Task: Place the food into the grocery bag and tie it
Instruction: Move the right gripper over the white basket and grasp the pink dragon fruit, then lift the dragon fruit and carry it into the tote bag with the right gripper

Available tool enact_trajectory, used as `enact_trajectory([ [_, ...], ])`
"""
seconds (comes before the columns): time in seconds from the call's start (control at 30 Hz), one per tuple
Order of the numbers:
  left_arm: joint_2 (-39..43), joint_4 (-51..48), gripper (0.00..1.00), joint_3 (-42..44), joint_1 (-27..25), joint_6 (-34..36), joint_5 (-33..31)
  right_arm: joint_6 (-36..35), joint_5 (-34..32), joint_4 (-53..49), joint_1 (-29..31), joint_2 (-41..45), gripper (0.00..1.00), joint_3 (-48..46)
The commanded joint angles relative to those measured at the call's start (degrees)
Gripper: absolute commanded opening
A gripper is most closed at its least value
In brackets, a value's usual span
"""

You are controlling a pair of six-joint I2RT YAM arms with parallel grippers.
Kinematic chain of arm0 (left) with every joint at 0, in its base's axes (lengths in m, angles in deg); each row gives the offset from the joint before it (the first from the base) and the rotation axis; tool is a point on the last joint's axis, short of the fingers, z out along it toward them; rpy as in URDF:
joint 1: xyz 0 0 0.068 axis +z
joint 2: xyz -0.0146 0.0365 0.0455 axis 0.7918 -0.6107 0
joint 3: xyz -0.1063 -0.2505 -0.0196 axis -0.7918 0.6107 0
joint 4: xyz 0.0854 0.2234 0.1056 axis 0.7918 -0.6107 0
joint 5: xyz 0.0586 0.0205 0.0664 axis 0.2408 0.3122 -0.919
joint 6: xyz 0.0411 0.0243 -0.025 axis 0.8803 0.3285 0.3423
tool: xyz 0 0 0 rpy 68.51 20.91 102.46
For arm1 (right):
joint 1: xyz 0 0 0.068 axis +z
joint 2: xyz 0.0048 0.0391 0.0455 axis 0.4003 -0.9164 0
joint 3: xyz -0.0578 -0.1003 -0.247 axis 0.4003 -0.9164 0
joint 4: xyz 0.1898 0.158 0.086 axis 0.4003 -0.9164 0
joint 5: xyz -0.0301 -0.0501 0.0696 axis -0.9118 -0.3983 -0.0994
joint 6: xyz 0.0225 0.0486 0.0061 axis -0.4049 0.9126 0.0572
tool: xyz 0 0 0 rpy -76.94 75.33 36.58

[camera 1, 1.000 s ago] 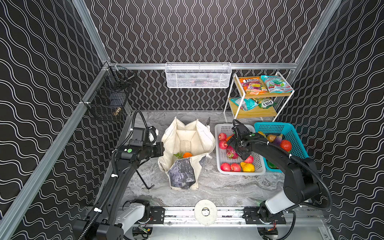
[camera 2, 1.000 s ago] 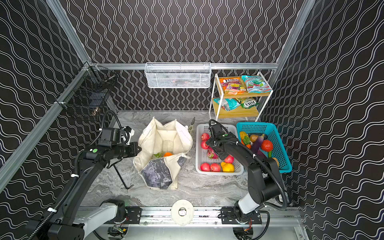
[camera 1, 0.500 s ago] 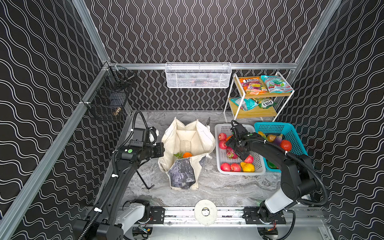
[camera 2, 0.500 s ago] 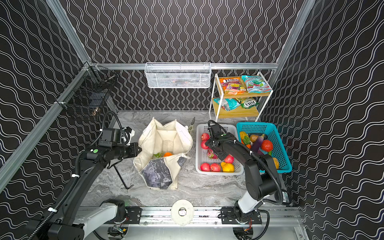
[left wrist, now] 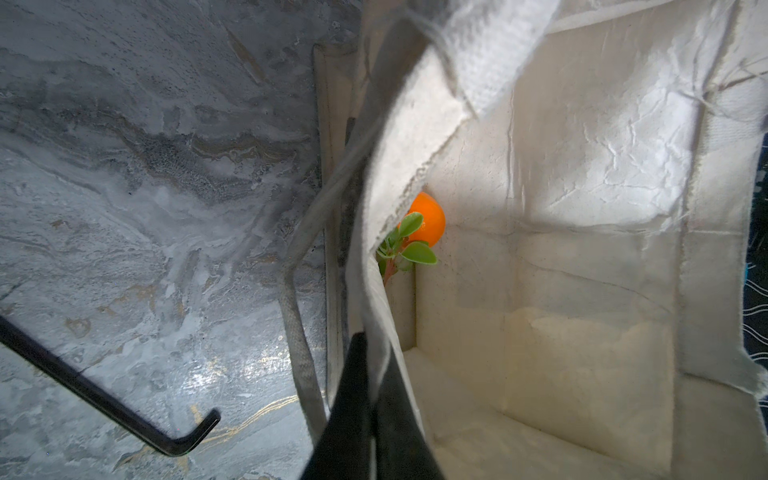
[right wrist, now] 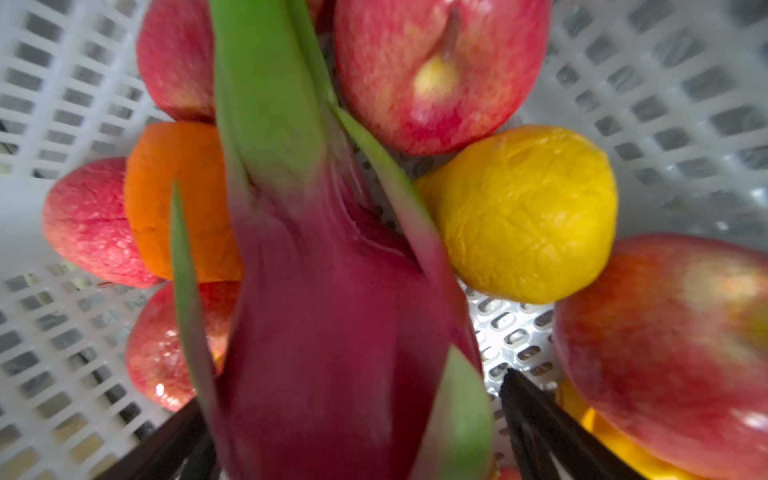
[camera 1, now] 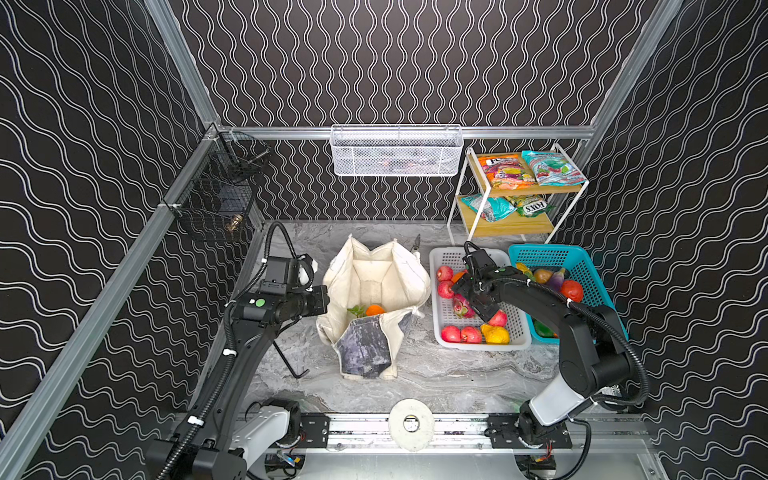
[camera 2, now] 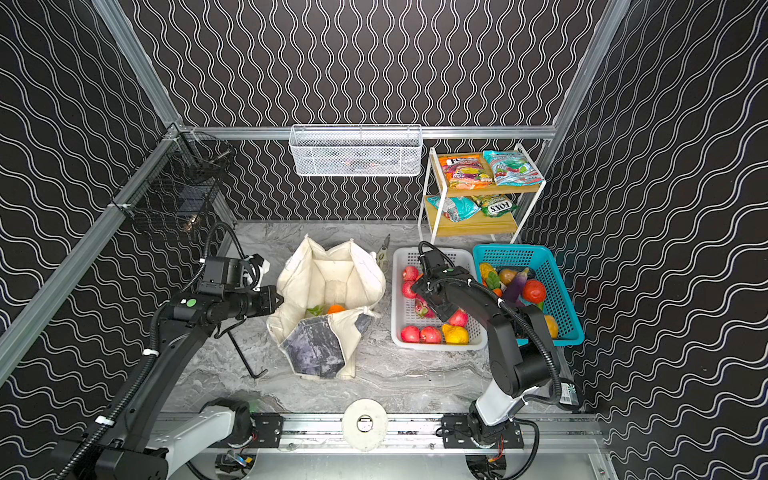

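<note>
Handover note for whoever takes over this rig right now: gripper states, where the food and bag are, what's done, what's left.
Left gripper: shut on the rim of the grocery bag, holding it open.
Right gripper: open, jaws astride the dragon fruit in the white basket; not yet gripped.
Done: one orange and a leafy sprig lie in the bag.
Left: apples, lemon, teal basket produce, shelf snack packets; then tie the bag.
</note>
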Motion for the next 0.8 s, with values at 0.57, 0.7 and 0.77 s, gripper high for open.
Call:
enact_trajectory([
  [0.57,0.2,0.2,0.00,0.6,-0.3,0.6,1.3,2.4,-0.2,3.7,-0.1,0.8,0.86,-2.7],
  [0.7,0.5,0.1,0.00,0.7,-0.3,0.5,1.1,2.3,-0.6,4.2,-0.1,1.8,0.80,-3.2],
  [0.77,0.6,0.2,0.00,0.8,-0.3,0.5,1.1,1.9,-0.7,3.7,-0.1,2.4,0.79,-2.9],
])
